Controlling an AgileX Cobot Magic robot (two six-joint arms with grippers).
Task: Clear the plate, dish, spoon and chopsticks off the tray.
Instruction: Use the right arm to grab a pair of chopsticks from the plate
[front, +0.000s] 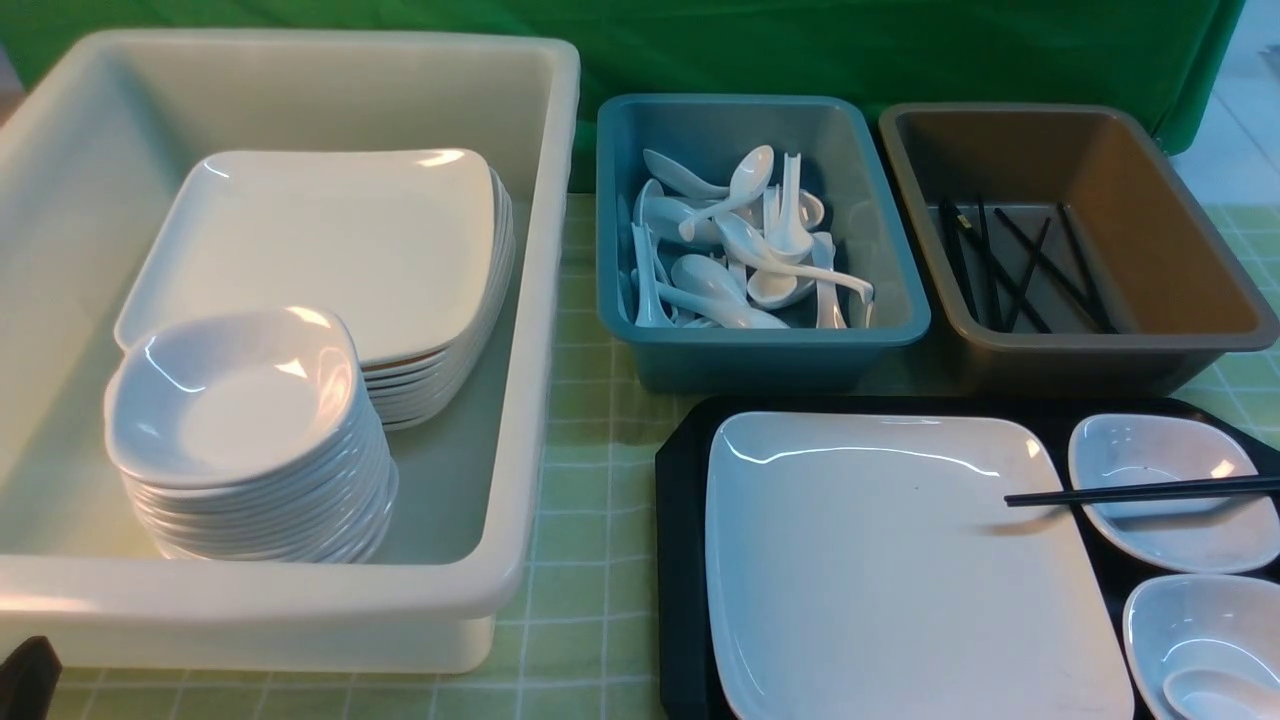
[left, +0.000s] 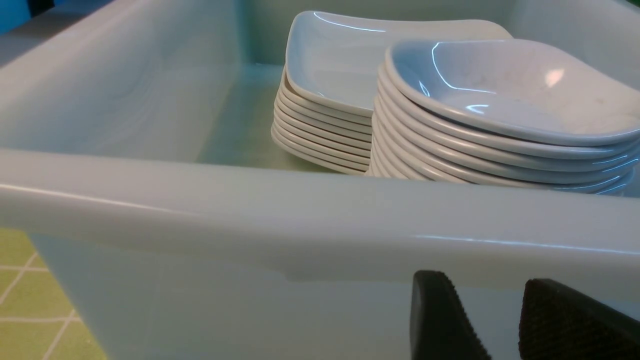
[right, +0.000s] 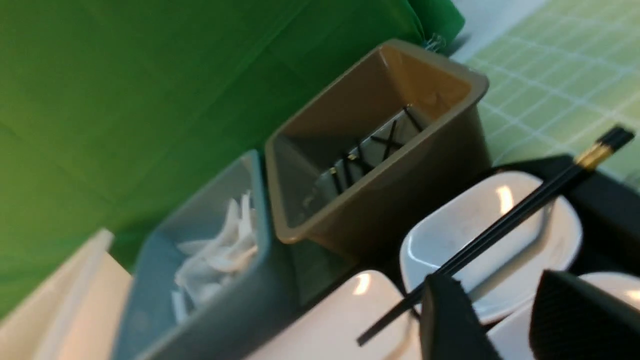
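- Front view, black tray (front: 682, 560): large square plate (front: 900, 570) lies on its left part.
- Far dish (front: 1150, 455), right of the plate: black chopsticks (front: 1140, 492) lie across it, tips reaching over the plate's rim.
- Near dish (front: 1190, 620): white soup spoon (front: 1220, 693) inside.
- Left gripper (left: 487, 280): fingers spread, nothing between them, just beside the white tub (left: 300, 220), outside its wall.
- Right gripper (right: 497, 277): fingers spread, empty, over the tray near the chopsticks.
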